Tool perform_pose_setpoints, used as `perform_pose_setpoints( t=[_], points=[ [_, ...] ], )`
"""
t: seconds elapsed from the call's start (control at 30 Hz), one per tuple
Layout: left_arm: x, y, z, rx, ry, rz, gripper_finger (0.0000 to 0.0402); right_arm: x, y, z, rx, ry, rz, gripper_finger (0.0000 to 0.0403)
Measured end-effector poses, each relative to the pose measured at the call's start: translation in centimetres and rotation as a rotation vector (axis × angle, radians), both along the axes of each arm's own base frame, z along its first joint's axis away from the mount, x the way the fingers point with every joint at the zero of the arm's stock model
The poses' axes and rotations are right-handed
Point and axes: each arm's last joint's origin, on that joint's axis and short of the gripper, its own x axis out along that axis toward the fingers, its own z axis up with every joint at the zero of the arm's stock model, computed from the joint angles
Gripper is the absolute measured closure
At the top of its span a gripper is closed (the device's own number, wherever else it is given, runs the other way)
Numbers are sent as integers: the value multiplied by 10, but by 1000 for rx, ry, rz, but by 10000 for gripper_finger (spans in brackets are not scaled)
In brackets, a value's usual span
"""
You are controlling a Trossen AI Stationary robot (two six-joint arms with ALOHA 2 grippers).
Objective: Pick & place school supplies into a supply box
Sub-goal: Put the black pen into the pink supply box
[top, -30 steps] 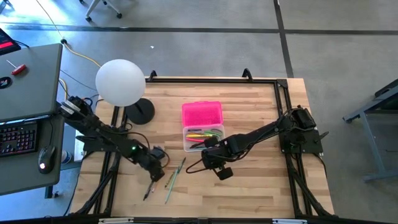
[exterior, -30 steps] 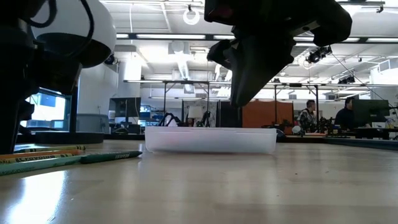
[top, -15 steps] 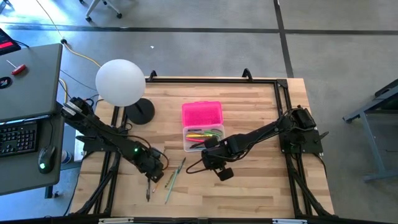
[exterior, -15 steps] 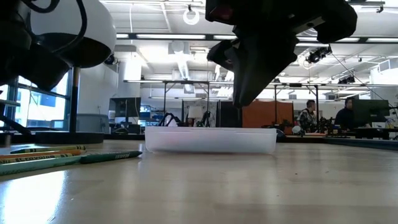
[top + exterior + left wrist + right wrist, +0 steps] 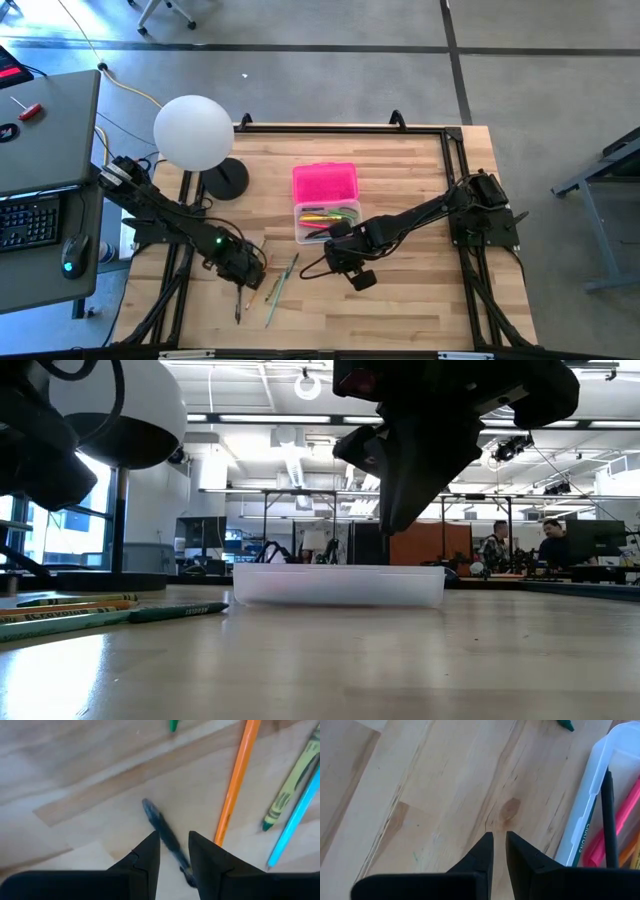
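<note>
On the wooden table, the left gripper, fingers apart, straddled a dark pen; the right gripper, fingers nearly together, hovered empty beside the supply box.

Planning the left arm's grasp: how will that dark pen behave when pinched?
The dark pen looks thin and round, so it may roll on the smooth table. It lies flat, leaving little for the left gripper to catch. Probably stiff and light.
</note>
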Motion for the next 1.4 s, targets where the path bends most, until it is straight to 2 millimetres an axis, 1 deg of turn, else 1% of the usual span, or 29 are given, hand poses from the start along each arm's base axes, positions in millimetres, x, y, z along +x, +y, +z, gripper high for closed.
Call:
perform_pose_setpoints(
  t=[0.07, 0.17, 0.33, 0.47, 0.6, 0.7, 0.9, 1.0, 1.07, 1.1, 1.2, 1.3, 1.4],
  points=[
    [0, 0, -1, 5, -1, 2, 268, 0, 0, 0, 0, 0, 0, 373],
    [1, -2, -7, 6, 31, -5, 268, 0, 0, 0, 0, 2, 0, 373],
    [3, -13, -20, -44, 94, -43, 268, 0, 0, 0, 0, 2, 1, 373],
    [5, -16, -31, -24, 117, -48, 268, 0, 0, 0, 0, 2, 0, 373],
    [6, -15, -34, 9, 106, -68, 272, 0, 0, 0, 0, 2, 1, 373],
    [6, -15, -34, 38, 80, -102, 295, 0, 0, 0, 0, 2, 0, 373],
    [8, -11, -33, 50, 44, -152, 377, 0, 0, 0, 0, 2, 0, 373],
    [15, -8, -21, 86, -11, -185, 379, 0, 0, 0, 1, 2, -2, 373],
    [25, -4, -11, 181, -79, -208, 374, -1, 0, -1, 8, 15, -21, 373],
    [31, 0, -4, 235, -116, -219, 368, -2, 0, -1, 16, 33, -33, 373],
    [50, 7, 21, 320, -229, -283, 363, -9, 0, -3, 33, 109, -77, 373],
    [71, 23, 44, 380, -313, -369, 372, -15, 4, -4, 35, 168, -120, 373],
    [94, 47, 69, 461, -410, -426, 378, -22, 13, -5, 35, 202, -144, 373]
  ],
)
